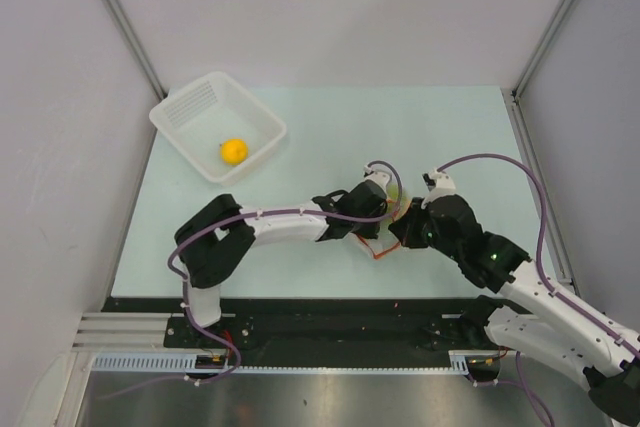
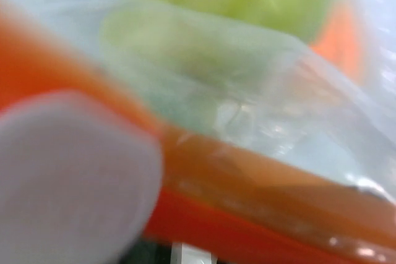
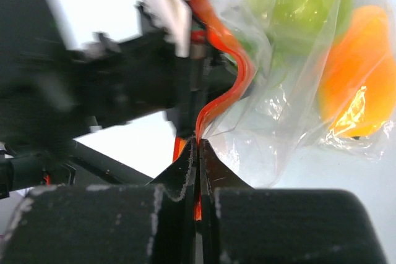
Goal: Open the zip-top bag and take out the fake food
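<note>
- Right tool (image 3: 199,153) is clamped on the red zip strip (image 3: 232,66) of the zip-top bag (image 3: 272,122), held near the worktop (image 1: 420,137)'s near edge.
- Left tool (image 1: 390,203) is at the strip; whether it grips, I cannot tell.
- Opening step, with the fake food (image 3: 303,7) inside. Next, I'd say: pull the lips apart.

Pale green table (image 1: 330,127); white basket (image 1: 185,105) at far-left corner.

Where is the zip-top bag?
Top view: the zip-top bag is right of table centre, between the left gripper and the right gripper, which pinches its strip.
</note>
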You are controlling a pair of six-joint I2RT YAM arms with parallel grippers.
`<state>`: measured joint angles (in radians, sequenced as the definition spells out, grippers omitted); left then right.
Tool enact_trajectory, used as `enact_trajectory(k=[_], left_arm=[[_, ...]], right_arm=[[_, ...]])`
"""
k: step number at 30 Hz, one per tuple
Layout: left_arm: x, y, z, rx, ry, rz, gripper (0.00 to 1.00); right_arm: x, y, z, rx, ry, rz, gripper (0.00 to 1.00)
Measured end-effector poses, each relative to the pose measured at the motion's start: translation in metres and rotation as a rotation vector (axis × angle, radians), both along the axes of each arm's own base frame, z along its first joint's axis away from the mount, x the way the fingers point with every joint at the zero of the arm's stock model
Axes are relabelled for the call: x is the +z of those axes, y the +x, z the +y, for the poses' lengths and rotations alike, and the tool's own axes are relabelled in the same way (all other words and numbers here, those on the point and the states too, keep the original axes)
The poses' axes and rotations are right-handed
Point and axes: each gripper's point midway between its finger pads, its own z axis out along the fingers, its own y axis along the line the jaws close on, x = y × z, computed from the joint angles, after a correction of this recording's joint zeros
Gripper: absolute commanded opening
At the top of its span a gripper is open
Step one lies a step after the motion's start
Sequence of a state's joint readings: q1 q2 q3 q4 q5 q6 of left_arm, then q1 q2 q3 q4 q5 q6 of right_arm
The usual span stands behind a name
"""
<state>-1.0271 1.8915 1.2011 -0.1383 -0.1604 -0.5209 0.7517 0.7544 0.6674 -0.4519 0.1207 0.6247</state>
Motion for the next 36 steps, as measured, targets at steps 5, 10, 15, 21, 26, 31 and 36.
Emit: enact_trajectory(k=[5, 10, 15, 21, 26, 31, 36], left_arm=[[0.043, -0.014, -0.013, -0.077, -0.117, 0.020, 0.05], [0.081, -0.028, -0.024, -0.149, -0.220, 0.031, 0.04], [0.101, -0.041, -0.026, -0.205, -0.269, 0.053, 0.04], [0.119, -0.046, -0.019, -0.203, -0.315, 0.085, 0.00], [0.124, -0.040, -0.018, -0.138, -0.358, 0.122, 0.00], [0.109, -0.025, -0.022, -0.067, -0.372, 0.177, 0.00], [0.099, -0.023, -0.024, -0.037, -0.367, 0.220, 0.00]], right_arm=[[-0.012, -0.002, -0.003, 0.006, -0.030, 0.009, 0.00], [-0.012, 0.000, -0.003, 0.003, -0.029, 0.002, 0.00], [-0.003, 0.004, -0.005, -0.015, -0.012, -0.036, 0.00], [0.009, 0.005, -0.005, -0.021, 0.022, -0.076, 0.00], [0.016, 0.006, 0.003, 0.006, 0.057, -0.089, 0.00], [0.010, 0.010, 0.007, 0.006, 0.050, -0.069, 0.00], [0.004, 0.011, 0.005, -0.008, 0.028, -0.057, 0.00]])
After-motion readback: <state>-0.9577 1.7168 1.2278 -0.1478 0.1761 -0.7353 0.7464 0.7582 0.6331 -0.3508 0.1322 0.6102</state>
